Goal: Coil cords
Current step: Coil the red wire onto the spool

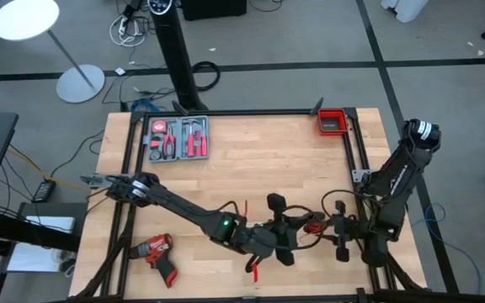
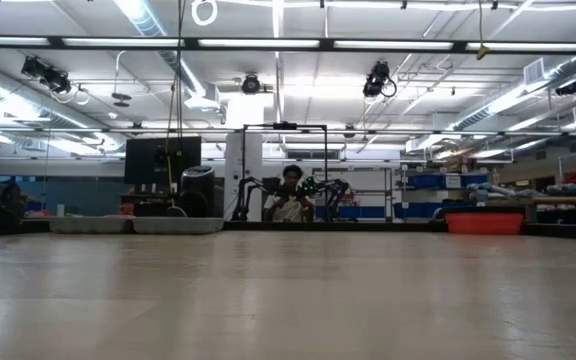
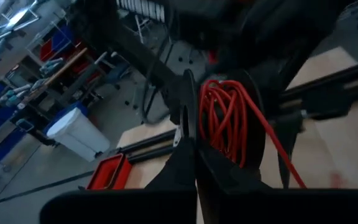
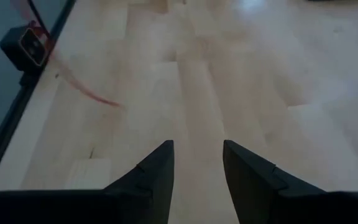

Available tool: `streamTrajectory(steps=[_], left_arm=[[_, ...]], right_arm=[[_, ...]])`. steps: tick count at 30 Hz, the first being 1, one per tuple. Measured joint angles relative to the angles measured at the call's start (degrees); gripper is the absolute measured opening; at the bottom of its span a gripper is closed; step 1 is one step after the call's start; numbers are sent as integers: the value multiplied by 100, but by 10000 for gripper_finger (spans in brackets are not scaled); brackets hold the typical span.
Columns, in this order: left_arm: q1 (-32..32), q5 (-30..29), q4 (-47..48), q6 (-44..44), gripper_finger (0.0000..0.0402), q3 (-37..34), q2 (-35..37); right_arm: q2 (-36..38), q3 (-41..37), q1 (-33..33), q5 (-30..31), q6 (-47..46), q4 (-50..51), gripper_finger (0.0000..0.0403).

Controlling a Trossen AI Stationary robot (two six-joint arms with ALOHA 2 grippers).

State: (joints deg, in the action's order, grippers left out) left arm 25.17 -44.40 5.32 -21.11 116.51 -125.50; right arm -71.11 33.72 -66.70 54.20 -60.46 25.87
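While the L gripper [image 3: 194, 155] has its fingers pressed together, pinching the rim of the black reel that the red wire [image 3: 229, 121] is wound on, the loops hang just past the fingertips, w/ one strand trailing off toward the table [image 1: 259, 160]. In the high view the wire [image 1: 312, 225] sits betw. the two grippers, near the front-right of the table. Black cable [image 1: 331, 206] loops beside it, close to the R gripper [image 1: 342, 238].

R gripper [image 4: 197, 168] has fingers spread, nothing betw. them, only bare wood ahead (a blurred red streak lies farther off, prob. wire, can't confirm).

Risks, as I judge them: the pinch catches only the reel's rim, so the reel could twist if the L arm swings. The trailing strand could snag on the R arm or the frame rail. The two arms are crowded together, so a collision is possible if both move at once.

Room: the front edge is close to both grippers, little margin there. Plenty of open wood toward the table middle. Tool tray [image 1: 178, 139], red bin [image 1: 333, 123] and drill [image 1: 157, 254] are well apart.
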Motion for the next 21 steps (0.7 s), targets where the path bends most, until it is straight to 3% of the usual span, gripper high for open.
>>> streamTrajectory(steps=[5, 10, 16, 21], left_arm=[[230, 322, -180, -16, 0, -2, 138], [636, 352, -418, 11, 0, -7, 127], [1040, -852, -334, 248, 0, -253, 123], [1116, -1043, -325, 802, 0, -477, 121]], right_arm=[[0, -729, 48, -67, 453, -1653, 134], [0, -1226, 290, -566, 1304, -3310, 134], [-2, -1360, 599, -956, 2521, -4515, 134], [-2, -1360, 1031, -1511, 3094, -5020, 134]])
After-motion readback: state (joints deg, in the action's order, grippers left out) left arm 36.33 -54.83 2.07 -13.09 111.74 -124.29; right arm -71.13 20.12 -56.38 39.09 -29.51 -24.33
